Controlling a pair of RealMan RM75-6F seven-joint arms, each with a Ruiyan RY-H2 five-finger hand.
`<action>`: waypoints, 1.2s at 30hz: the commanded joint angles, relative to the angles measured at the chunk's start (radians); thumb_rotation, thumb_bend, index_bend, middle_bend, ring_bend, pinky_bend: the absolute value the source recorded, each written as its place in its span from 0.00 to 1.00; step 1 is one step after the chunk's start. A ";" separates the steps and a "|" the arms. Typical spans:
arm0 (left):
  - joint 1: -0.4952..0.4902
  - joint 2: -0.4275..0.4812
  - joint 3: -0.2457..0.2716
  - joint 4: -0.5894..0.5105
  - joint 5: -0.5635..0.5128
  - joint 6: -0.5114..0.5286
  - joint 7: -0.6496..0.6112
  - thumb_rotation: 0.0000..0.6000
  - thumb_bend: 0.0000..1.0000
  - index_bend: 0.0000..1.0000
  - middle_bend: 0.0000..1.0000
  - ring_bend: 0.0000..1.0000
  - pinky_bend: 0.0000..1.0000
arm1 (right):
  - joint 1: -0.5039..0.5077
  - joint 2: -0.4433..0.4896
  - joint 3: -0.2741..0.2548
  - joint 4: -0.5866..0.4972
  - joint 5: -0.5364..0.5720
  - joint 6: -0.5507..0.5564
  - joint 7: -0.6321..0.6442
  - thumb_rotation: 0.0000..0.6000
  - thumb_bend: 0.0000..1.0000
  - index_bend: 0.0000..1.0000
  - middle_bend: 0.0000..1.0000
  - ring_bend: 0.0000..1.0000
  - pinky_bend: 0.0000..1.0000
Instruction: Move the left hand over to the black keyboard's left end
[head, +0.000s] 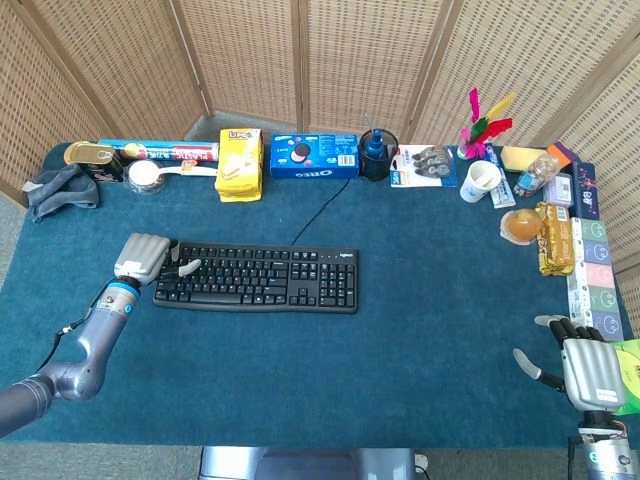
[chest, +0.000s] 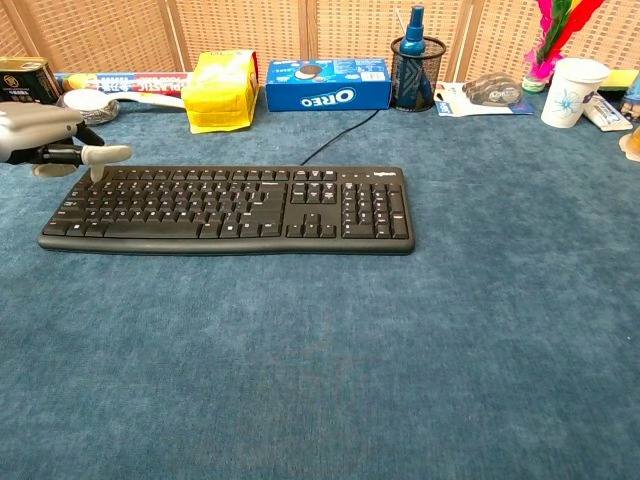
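Keyboard: the black keyboard lies flat near the middle of the table, a bit toward the robot's left, its long axis running left to right across the table and its cable trailing off toward the back row.
Left hand: the left hand sits right at the keyboard's left end, by the far corner; from the chest view one finger pokes out over the top-left keys. I cannot tell whether it touches them. It holds nothing, fingers loosely spread.
Direction: the keyboard lies to the hand's right, stretching away from it along that long axis.
Nearer hand: the left one, plainly. The right hand rests well apart at the table's near right corner, fingers apart and empty.
Progress: I'd say the move is as good as done; at most a small settling over the end keys is left.
Surface: a blue carpet-like tablecloth.
Room: woven wicker screens stand behind, with an Oreo box, a yellow packet and a paper cup along the back edge.
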 joint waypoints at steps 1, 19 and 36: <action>-0.003 -0.006 0.003 0.009 -0.006 -0.005 -0.001 0.00 0.13 0.49 0.91 0.78 0.85 | 0.000 -0.001 0.000 0.001 0.000 0.000 0.000 0.00 0.27 0.31 0.34 0.38 0.35; 0.012 0.038 0.003 -0.048 0.048 0.077 -0.050 0.00 0.13 0.49 0.91 0.78 0.85 | -0.010 0.002 0.001 0.001 0.002 0.011 0.004 0.00 0.27 0.31 0.34 0.38 0.35; 0.288 0.309 0.093 -0.486 0.185 0.475 -0.100 0.00 0.13 0.49 0.61 0.50 0.53 | 0.009 -0.010 0.023 0.016 -0.012 0.018 0.015 0.00 0.27 0.31 0.34 0.35 0.33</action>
